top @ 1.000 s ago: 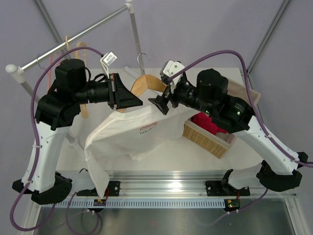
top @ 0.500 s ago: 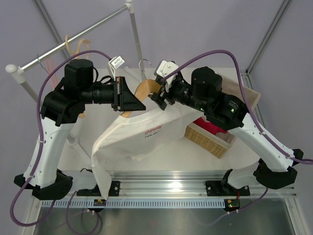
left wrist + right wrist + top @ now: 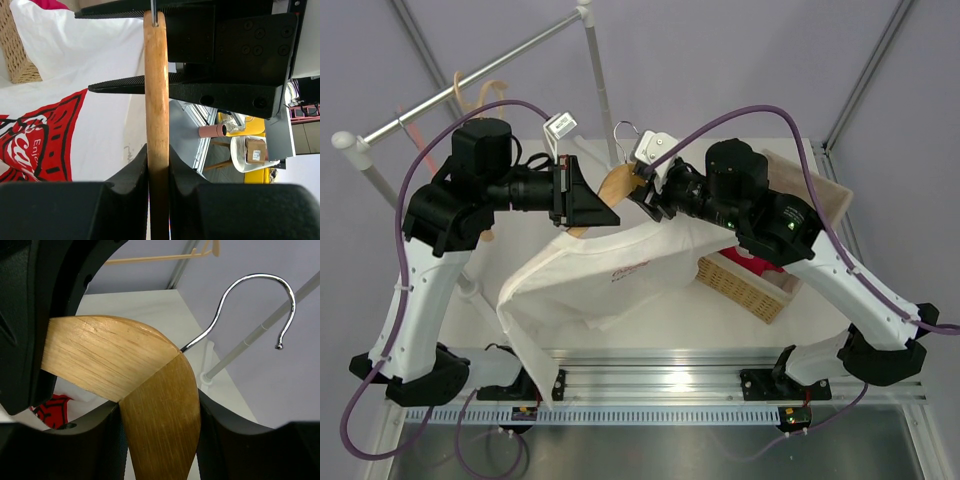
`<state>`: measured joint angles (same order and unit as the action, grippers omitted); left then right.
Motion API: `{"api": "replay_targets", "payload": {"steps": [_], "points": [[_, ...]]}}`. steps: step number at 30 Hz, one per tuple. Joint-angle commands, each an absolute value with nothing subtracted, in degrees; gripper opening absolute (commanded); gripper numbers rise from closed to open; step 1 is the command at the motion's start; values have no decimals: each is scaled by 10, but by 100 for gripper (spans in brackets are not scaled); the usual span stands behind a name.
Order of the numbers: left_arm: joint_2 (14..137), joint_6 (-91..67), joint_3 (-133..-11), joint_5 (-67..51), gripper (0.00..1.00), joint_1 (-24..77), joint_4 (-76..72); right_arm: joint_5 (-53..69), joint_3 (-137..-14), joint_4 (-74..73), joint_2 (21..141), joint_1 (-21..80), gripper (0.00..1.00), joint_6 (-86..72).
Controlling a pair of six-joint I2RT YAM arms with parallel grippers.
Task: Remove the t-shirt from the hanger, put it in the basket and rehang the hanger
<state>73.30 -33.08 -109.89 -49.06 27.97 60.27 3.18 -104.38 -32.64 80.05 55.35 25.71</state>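
Grip: left hand point(image 3: 159, 162) pinches hanger point(image 3: 617, 183) arm, right hand point(image 3: 160, 412) clenched on its neck; t-shirt point(image 3: 610, 275) drapes below both.

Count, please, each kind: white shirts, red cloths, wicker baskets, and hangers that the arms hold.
White shirt: 1
Red cloth: 1
Wicker basket: 1
Hanger held by the arms: 1
Total: 4

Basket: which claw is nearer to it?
Right. The right claw is at the hanger's middle, on the basket's side; the left claw holds the hanger farther away.
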Motion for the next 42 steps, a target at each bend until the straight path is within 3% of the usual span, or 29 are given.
{"api": "replay_targets", "payload": {"steps": [1,4,5,7,8,12,20,32,38,41,42], "points": [[735,-342,-1132,-541,1,289,577,-31,-1031,-256,774,556,0,236],[750,-345,-1156,-533,56,289,577,-67,-1011,-230,746,556,0,234],[754,-345,-1173,-525,82,290,577,-77,-1005,-217,729,556,0,234],[768,-342,-1197,-519,96,289,576,-111,-985,-211,710,556,0,233],[773,-342,-1210,-515,99,288,573,-124,-979,-213,692,556,0,233],[805,-342,-1284,-512,99,277,567,-186,-929,-201,639,556,0,238],[816,-344,-1301,-550,98,244,545,-289,-899,-178,541,556,0,269],[771,-361,-1283,-552,94,243,483,-404,-928,-154,547,556,0,310],[751,-374,-1252,-547,65,243,468,-399,-945,-162,549,556,0,288],[743,-370,-1244,-535,32,243,467,-396,-953,-170,549,556,0,275],[741,-367,-1241,-531,4,243,467,-397,-954,-169,550,556,0,273]]}}
